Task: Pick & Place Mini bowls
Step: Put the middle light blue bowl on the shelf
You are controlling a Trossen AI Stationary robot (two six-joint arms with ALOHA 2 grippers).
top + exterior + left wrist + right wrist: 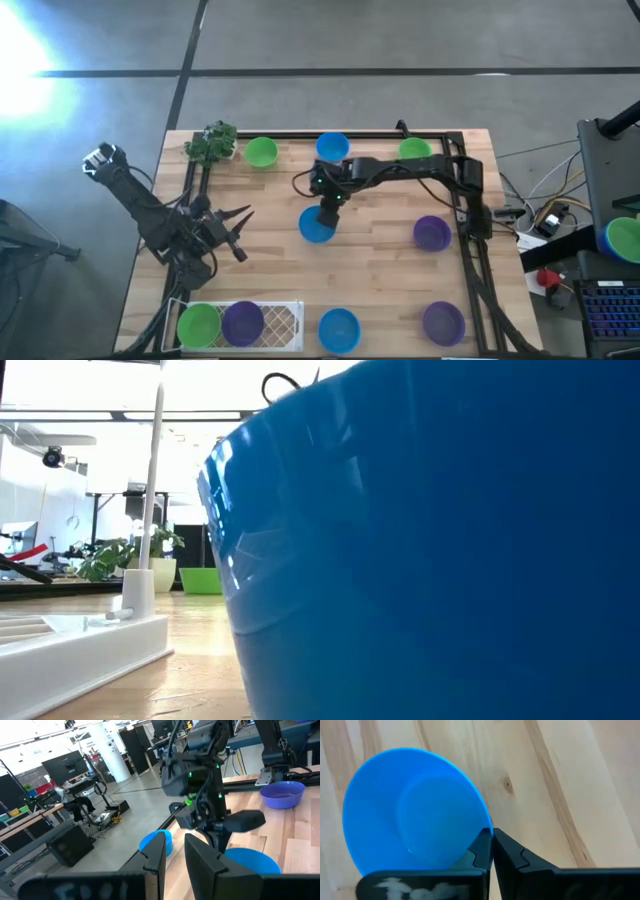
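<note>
Two dark fingers of the right gripper (491, 851) stand pressed together on the rim of a blue mini bowl (316, 225) at the middle of the wooden table (280, 270), pinching its thin edge; the wrist view shows the bowl's open hollow just beyond the fingertips, its far side over the bare boards; from above, the right arm reaches in from the table's right side and ends over this bowl; the left gripper (240, 232) hangs well to the left of it, its jaws a little apart and holding nothing; farther out, a green bowl (261, 152), a second blue bowl (332, 146) and another green one (414, 150) sit along the far edge, beside a leafy toy plant (211, 143); two purple bowls (432, 233) lie toward the right side; at the near edge a third blue bowl (338, 329) stands beside a white mesh tray (285, 322), which carries a green bowl (198, 325) and a purple bowl (243, 322).
</note>
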